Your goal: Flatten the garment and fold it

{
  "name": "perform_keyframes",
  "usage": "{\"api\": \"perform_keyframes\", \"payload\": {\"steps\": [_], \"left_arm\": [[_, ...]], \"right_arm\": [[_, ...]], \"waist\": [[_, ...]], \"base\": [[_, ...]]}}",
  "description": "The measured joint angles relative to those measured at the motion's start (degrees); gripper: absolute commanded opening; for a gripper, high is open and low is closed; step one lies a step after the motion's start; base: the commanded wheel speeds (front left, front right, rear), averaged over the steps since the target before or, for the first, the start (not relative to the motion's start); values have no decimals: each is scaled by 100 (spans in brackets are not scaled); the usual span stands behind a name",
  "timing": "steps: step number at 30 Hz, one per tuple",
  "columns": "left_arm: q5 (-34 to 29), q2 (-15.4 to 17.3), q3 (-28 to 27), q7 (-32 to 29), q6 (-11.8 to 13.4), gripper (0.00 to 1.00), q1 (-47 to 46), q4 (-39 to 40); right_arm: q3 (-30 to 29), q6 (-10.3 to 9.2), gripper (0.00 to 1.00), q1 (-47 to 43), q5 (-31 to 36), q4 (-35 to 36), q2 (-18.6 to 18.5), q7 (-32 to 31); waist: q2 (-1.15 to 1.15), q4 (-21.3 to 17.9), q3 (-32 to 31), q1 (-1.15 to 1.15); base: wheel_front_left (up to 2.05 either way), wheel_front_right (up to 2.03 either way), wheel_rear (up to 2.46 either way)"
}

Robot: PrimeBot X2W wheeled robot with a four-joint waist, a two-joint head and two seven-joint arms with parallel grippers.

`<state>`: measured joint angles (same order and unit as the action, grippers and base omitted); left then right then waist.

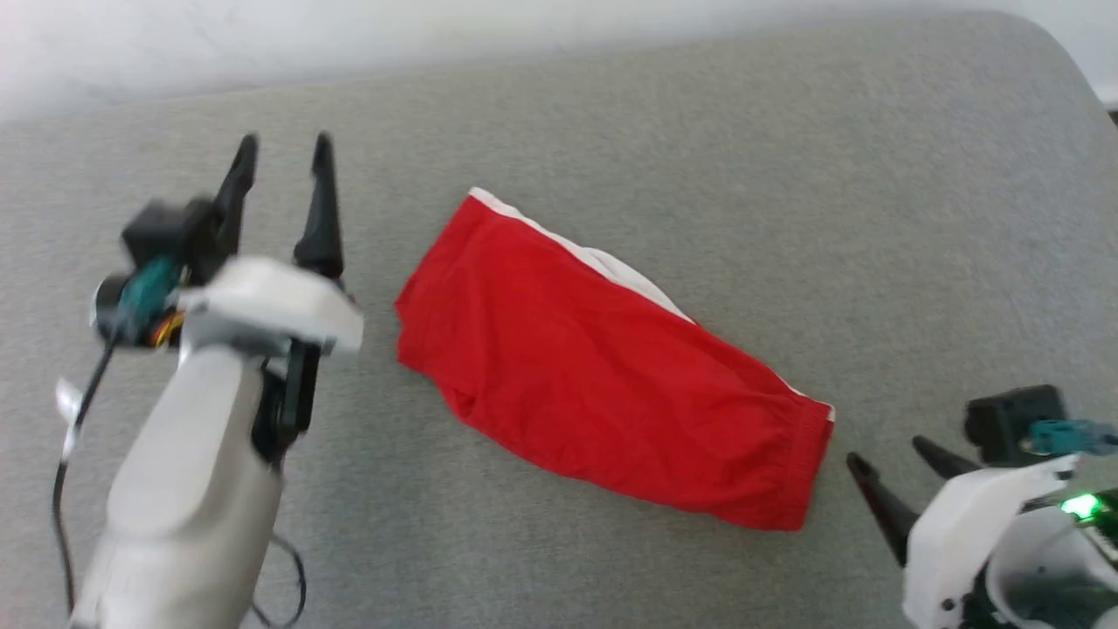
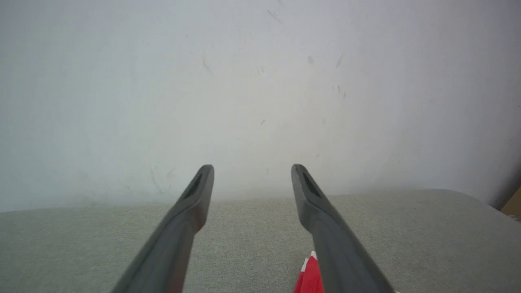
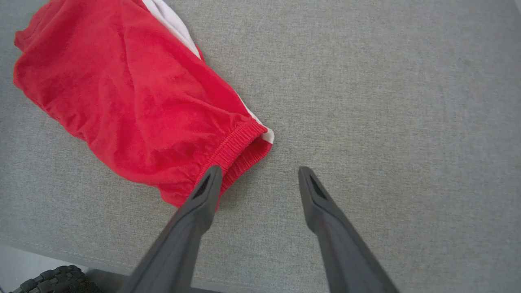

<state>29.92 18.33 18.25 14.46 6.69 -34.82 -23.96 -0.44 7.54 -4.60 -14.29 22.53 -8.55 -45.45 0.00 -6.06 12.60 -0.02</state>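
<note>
The garment (image 1: 603,367) lies near the middle of the desk (image 1: 786,131), which is covered with grey cloth. In the head view I see it as one long red piece set on a slant, with one end far and to the left and the other end near and to the right. A white band (image 1: 611,262) runs along its far edge. The cloth has soft wrinkles, and it looks doubled over on itself.

In the right wrist view the garment (image 3: 134,101) ends in a gathered elastic hem (image 3: 240,148). The right jaws stand wide and hold nothing. One of their fingers (image 3: 203,199) has its tip over this hem in that view, but I cannot tell if it touches. In the head view the same fingers (image 1: 878,502) are just beside the near right end of the garment.

The left arm (image 1: 192,472) is on the left of the garment and apart from it. Its jaws are also wide and empty, and the fingers (image 1: 323,201) point toward the pale wall (image 2: 260,81). In the left wrist view a small red and white corner of the garment (image 2: 311,276) shows beside one finger (image 2: 325,228).
</note>
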Motion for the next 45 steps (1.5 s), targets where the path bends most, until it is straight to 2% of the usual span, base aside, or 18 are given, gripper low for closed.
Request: {"api": "perform_keyframes", "payload": {"steps": [5,9,15,20,26,27,28,29,36,38,45], "left_arm": [[-545,82,-457,27,441,100,1210,1707],[-777,-79,-706,27,578,100,2185,2479],[-895,-322,-881,26,593,100,2841,2785],[-937,-438,-942,26,485,100,3010,2767],[-996,-542,-994,26,344,100,3040,2664],[-998,-554,-995,26,339,100,3045,2649],[-1007,-564,-1000,26,336,100,3059,2641],[-1027,-575,-1002,26,316,100,3073,2631],[-1027,-623,-981,11,174,100,3093,2465],[-1009,-622,-899,-165,81,100,3039,2359],[-700,-695,-503,-1684,-219,100,1847,1607]], "right_arm": [[77,0,100,38,177,-421,245,-91],[5,0,100,113,275,-1020,333,-91],[-182,0,100,302,411,-1849,432,180],[-170,0,100,567,468,-2473,501,587],[33,0,100,855,486,-3040,506,773],[73,-1,72,907,492,-3112,508,772],[93,-1,13,944,491,-3170,504,775],[121,0,0,978,491,-3220,499,776],[260,10,0,1138,393,-3373,463,916],[281,12,0,1157,339,-3371,446,926],[238,11,0,1285,142,-3259,248,917]], "waist": [[0,214,-113,0],[0,360,-158,1],[0,574,-187,1],[0,717,-187,2],[0,786,-198,2],[0,787,-202,2],[0,787,-202,1],[0,785,-200,1],[0,687,-186,2],[0,643,-176,2],[0,539,-47,3]], "base": [[0,0,0],[0,0,0],[0,0,0],[0,0,0],[0,0,0],[0,0,0],[0,0,0],[0,0,0],[0,0,0],[0,0,0],[0,0,0]]}}
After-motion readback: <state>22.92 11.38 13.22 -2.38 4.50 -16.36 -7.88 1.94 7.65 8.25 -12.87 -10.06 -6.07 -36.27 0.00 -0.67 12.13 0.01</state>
